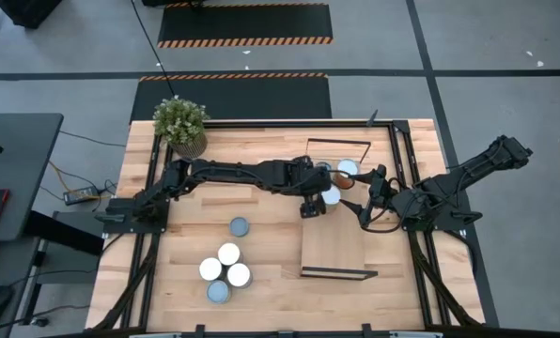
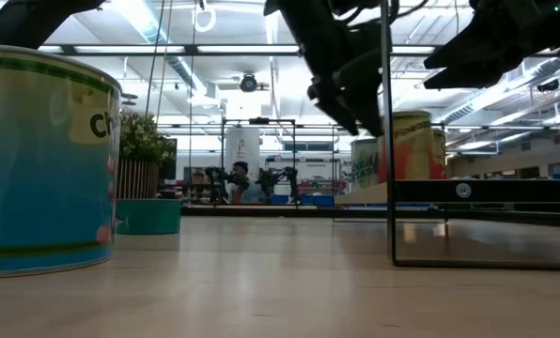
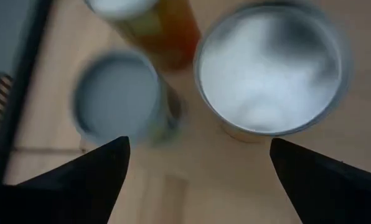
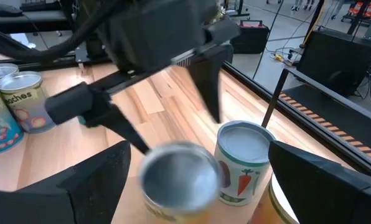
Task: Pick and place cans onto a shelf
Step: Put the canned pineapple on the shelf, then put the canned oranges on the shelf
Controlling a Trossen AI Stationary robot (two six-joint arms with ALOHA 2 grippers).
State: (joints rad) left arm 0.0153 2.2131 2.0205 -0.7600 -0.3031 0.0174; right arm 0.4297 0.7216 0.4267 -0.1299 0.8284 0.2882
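Observation:
The shelf lies on the table's right half. Three cans stand at its far end: two side by side and a silvery-topped one nearer. My left gripper is open and empty just above that nearer can, its fingers apart and the can ahead of their tips, off toward the right finger. My right gripper is open and empty at the shelf's right edge, level and facing these cans. Several more cans stand on the table at the near left, and one stands apart.
A potted plant stands at the table's far left corner. The shelf's black end frames rise at its short ends. The shelf's near half is bare board. In the low view one can stands close to the camera.

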